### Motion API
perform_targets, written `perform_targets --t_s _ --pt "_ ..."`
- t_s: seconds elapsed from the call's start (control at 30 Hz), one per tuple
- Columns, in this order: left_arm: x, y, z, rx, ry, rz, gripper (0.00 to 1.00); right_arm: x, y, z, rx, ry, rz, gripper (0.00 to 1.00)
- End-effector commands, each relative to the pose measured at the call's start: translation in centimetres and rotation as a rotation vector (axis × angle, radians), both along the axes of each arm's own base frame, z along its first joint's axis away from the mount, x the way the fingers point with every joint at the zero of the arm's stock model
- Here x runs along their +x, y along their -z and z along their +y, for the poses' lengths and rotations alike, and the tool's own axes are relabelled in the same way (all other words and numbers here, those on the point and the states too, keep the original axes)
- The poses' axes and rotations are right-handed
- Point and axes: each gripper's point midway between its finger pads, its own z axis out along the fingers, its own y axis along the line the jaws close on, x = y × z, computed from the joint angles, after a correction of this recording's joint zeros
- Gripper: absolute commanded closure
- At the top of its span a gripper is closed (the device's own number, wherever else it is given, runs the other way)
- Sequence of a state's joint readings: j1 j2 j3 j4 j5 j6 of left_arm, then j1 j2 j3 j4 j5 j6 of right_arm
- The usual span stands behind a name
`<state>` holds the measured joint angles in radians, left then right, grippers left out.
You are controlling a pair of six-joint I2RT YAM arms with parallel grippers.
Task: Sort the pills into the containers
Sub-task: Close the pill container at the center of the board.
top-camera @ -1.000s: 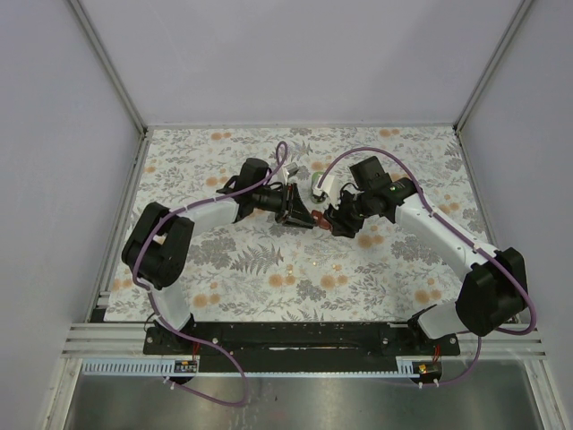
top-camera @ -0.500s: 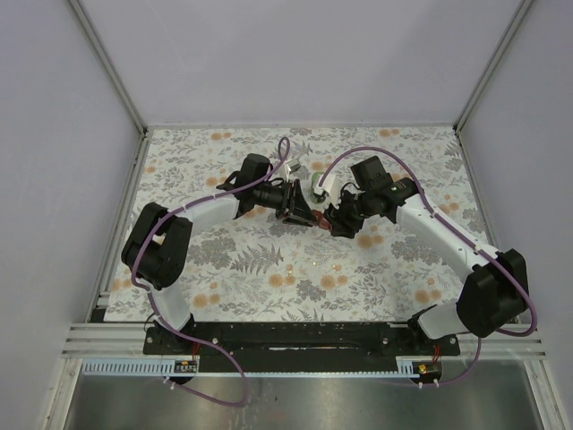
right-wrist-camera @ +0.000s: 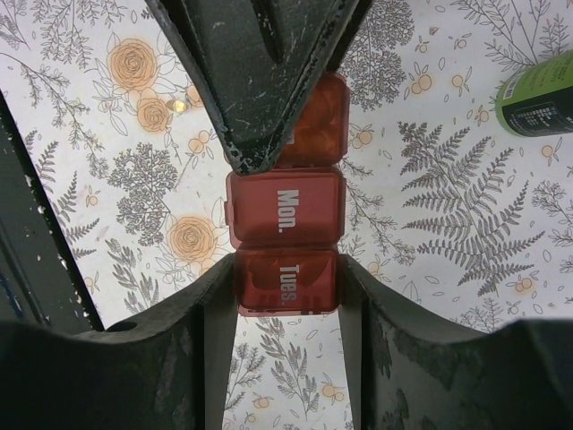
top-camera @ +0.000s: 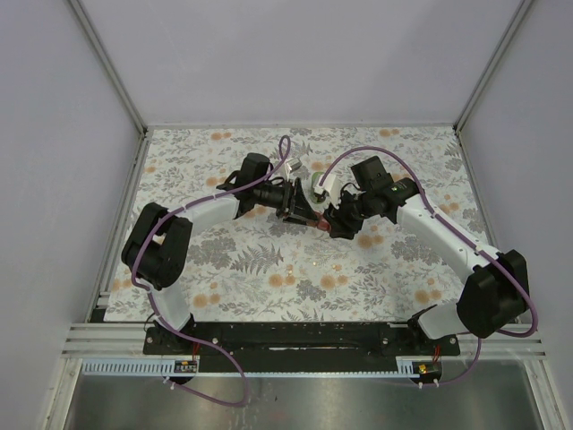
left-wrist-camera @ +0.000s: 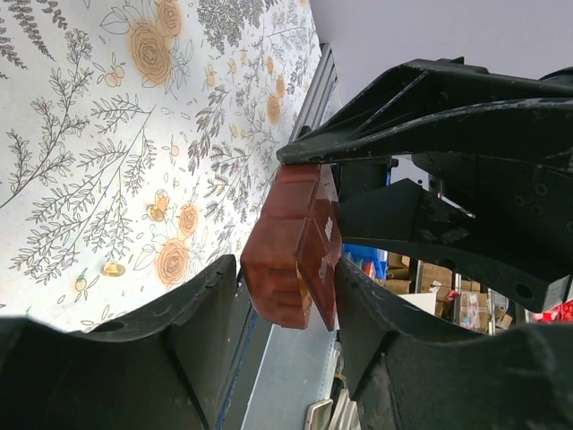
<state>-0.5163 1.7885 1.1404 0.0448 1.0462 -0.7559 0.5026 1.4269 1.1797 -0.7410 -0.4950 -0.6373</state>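
Both hands meet over the middle of the desk, with the box between them, apparently off the flowered cloth. The right hand holds it. Its fingers press both sides of the "Tues" compartment at the bottom centre of its own view. The left hand flanks the box's other end with jaws partway apart, and I cannot tell whether they press it.

The "Mon." and "Tues" lids look shut, and no pill shows inside. One pill lies loose on the cloth at the lower left of the left wrist view. Another pill sits at the upper left of the right wrist view — possibly the same one. The green bottle is at the upper right edge there, well apart from the box.

Sorting looks barely begun — lids remain to be opened and the loose pills gathered and dropped into the compartments.
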Motion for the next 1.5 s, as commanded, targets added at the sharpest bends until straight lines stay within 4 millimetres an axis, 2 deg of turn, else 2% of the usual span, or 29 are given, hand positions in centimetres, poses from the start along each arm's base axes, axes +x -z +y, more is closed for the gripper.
perform_targets --t_s 0.0,0.2,0.4,0.57,0.77,0.83,0.9,1.03,1.13,1.37,1.47 --pt "0.3 -2.7 -0.3 -0.078 0.042 -0.124 0.5 -0.1 -2.7 0.9 0.076 -0.011 -0.026 1.0" --pt "0.4 -3.4 -0.1 -0.108 0.061 -0.169 0.5 -0.2 -2.7 1.0 0.085 -0.011 -0.018 1.0" --pt "0.4 -3.3 0.3 -0.104 0.074 -0.212 0.5 -0.2 -2.9 0.9 0.087 -0.005 -0.021 1.0" --pt "0.1 -3.2 0.5 -0.107 0.082 -0.226 0.58 -0.2 -3.0 0.8 0.085 -0.002 -0.022 1.0" --pt "-0.4 -3.0 0.7 -0.103 0.085 -0.222 0.61 0.1 -3.0 0.7 0.081 0.009 -0.023 1.0" --pt "-0.5 -2.8 0.8 -0.101 0.085 -0.214 0.65 0.1 -3.1 0.8 0.083 0.007 -0.022 1.0" --pt "-0.5 -2.8 0.9 -0.102 0.084 -0.211 0.65 0.2 -3.0 0.7 0.08 0.011 -0.023 1.0" --pt "-0.9 -3.0 0.9 -0.108 0.089 -0.209 0.55 0.4 -2.8 0.5 0.073 0.018 -0.024 1.0" --pt "-1.0 -3.2 1.0 -0.108 0.088 -0.214 0.52 0.5 -2.9 0.5 0.074 0.018 -0.025 1.0" --pt "-1.4 -3.1 0.9 -0.107 0.098 -0.206 0.5 0.6 -3.0 0.6 0.075 0.021 -0.025 1.0" --pt "-1.2 -3.0 0.9 -0.105 0.093 -0.207 0.54 0.6 -3.0 0.6 0.077 0.018 -0.024 1.0"
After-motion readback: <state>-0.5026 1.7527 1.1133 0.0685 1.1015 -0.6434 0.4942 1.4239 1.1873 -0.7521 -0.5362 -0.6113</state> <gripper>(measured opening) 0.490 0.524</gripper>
